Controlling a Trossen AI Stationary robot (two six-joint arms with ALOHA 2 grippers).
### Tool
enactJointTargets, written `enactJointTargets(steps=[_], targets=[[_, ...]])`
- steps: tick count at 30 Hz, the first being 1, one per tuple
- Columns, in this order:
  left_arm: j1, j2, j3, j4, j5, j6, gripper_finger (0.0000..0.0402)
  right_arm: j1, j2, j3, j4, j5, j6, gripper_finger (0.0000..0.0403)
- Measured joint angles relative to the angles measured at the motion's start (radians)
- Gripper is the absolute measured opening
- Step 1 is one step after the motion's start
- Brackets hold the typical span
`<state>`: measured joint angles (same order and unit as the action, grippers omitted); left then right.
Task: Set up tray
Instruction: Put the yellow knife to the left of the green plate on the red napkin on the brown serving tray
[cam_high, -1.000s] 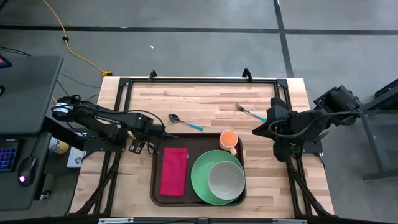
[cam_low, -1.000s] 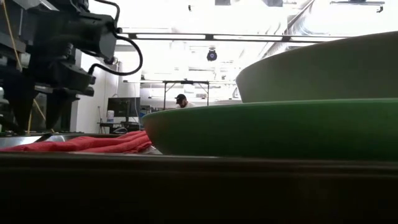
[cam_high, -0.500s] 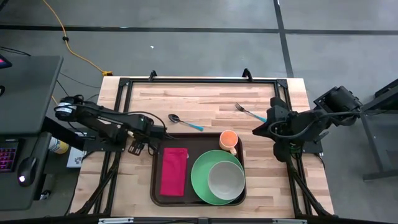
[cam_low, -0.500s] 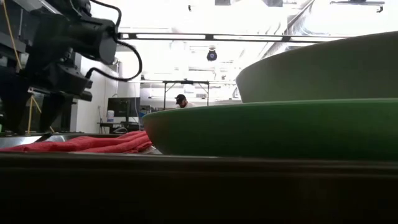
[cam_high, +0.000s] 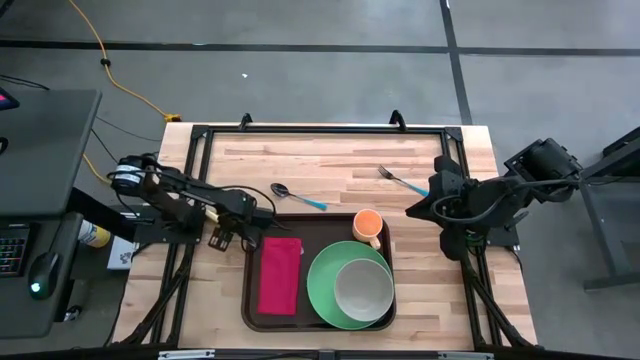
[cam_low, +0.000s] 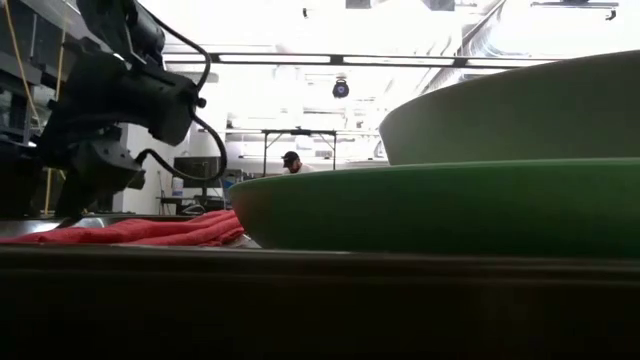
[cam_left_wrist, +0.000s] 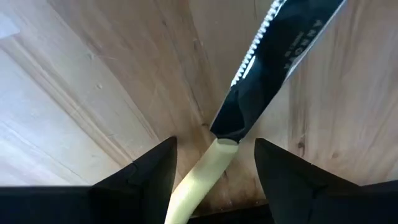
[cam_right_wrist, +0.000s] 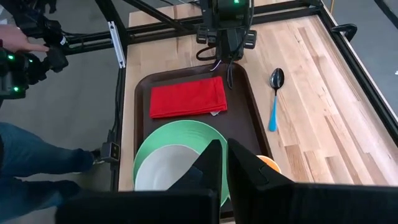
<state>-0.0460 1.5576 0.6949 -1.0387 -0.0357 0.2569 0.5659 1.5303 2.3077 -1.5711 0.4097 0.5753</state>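
Two arms on my screens. Left gripper (cam_left_wrist: 214, 168) low over table (cam_high: 340, 160) just off tray (cam_high: 318, 222) left edge, fingers (cam_left_wrist: 149, 171) spread wide astride knife (cam_left_wrist: 261, 56) with cream handle, not clamped. Tray sits at table's near middle, carrying red napkin (cam_high: 279, 275), green plate (cam_high: 322, 283), bowl (cam_high: 363, 288), orange cup (cam_high: 368, 224). Right gripper (cam_right_wrist: 225, 163) parked at right side, fingers pressed together, empty.

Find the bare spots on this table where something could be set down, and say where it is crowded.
Free: the pale wooden table beyond the blue-handled spoon and blue-handled fork, and the dark brown plastic tray strip between red cloth napkin and orange cup. Crowded: the tray's right half, filled by the green plate and pale bowl.
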Motion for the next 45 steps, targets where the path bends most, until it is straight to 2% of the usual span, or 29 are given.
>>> enactJointTargets(steps=[3,5,11,21,26,29,32,38,43,45], targets=[[0.0,0.013,0.001,-0.001,-0.007,-0.005,0.0229,0.0,0.0,0.0,0.0,0.0,0.0,0.0],[0.0,0.016,0.001,0.005,-0.02,-0.013,0.02,0.0,0.0,0.0,0.0,0.0,0.0,0.0],[0.0,0.016,0.001,0.006,-0.041,-0.064,0.0048,0.02,0.0,0.0,0.004,0.004,0.009,0.0],[0.001,0.01,0.026,-0.009,-0.015,-0.123,0.0046,0.051,0.0,0.0,0.005,0.071,0.026,0.0],[0.014,-0.02,0.126,-0.038,-0.002,-0.12,0.0046,0.051,0.0,0.0,0.005,0.076,0.027,0.0],[0.038,-0.041,0.227,-0.048,0.007,-0.15,0.0046,0.051,0.0,0.0,0.004,0.085,0.027,0.0],[0.075,-0.072,0.335,-0.055,0.095,-0.215,0.0046,0.051,0.0,0.0,0.001,0.098,0.027,0.0],[0.107,-0.155,0.487,0.087,0.212,-0.342,0.0046,0.051,0.0,0.0,0.0,0.142,0.053,0.0],[0.11,-0.235,0.479,0.313,0.302,-0.476,0.0046,0.051,0.0,0.0,0.0,0.199,0.102,0.0],[0.076,-0.268,0.455,0.428,0.347,-0.534,0.0046,0.051,0.0,0.0,0.0,0.216,0.122,0.0]])
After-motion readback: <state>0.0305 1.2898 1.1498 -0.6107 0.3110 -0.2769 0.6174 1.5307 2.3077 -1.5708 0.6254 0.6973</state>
